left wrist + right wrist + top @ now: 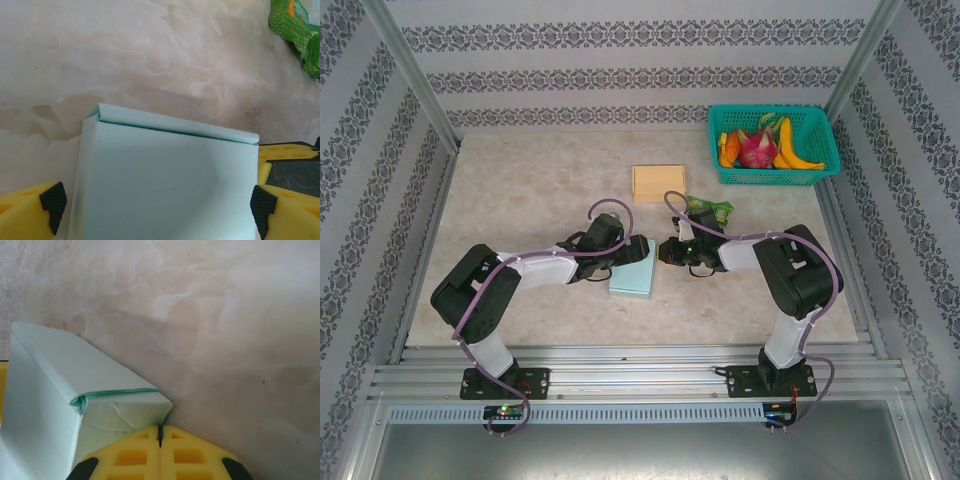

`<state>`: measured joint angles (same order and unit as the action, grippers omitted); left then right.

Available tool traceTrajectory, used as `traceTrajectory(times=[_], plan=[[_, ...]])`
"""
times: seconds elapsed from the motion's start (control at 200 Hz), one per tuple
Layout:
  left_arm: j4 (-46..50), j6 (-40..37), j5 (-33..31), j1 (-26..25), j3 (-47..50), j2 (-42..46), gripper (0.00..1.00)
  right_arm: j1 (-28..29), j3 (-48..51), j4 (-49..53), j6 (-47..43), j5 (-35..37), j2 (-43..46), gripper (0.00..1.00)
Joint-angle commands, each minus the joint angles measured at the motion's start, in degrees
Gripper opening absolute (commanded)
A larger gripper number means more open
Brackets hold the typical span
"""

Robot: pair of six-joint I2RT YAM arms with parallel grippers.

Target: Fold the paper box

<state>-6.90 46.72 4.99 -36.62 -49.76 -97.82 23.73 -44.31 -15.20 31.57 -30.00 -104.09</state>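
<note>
Mint-green paper box, nearly formed, between spread left fingers; right fingers, pressed together, at its end flap; closing step, next likely pressing flap flush

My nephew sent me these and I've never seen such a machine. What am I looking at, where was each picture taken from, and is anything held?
These are two robot arms bolted to a table, the left arm and the right arm, each ending in a two-finger claw. The wide picture comes from a camera above and behind them; the close-ups come from cameras on the wrists. Between the arms lies a pale blue-green paper box. The left claw stands wide open, straddling the box; whether it presses I cannot tell. The right claw is shut beside the box's end, holding nothing. Farther back lie a yellow paper box, a green packet and a basket of fruit.
</note>
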Motion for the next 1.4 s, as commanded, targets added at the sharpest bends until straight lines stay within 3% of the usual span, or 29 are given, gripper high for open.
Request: traceTrajectory(times=[0.0, 1.104, 1.394], plan=[[-1.2, -0.4, 1.4, 0.6, -1.3, -1.5, 0.96, -0.1, -1.4, -0.5, 0.3, -1.5, -1.8, 0.00], [1.5, -3.5, 6.4, -8.2, -14.8, -7.8, 0.95, 1.1, 0.3, -3.7, 1.9, -2.5, 0.2, 0.00], [6.3, -4.6, -1.3, -8.0, -14.4, -4.4, 0.96, 1.0, 3.8, -3.3, 1.4, 2.7, 6.1, 0.00]])
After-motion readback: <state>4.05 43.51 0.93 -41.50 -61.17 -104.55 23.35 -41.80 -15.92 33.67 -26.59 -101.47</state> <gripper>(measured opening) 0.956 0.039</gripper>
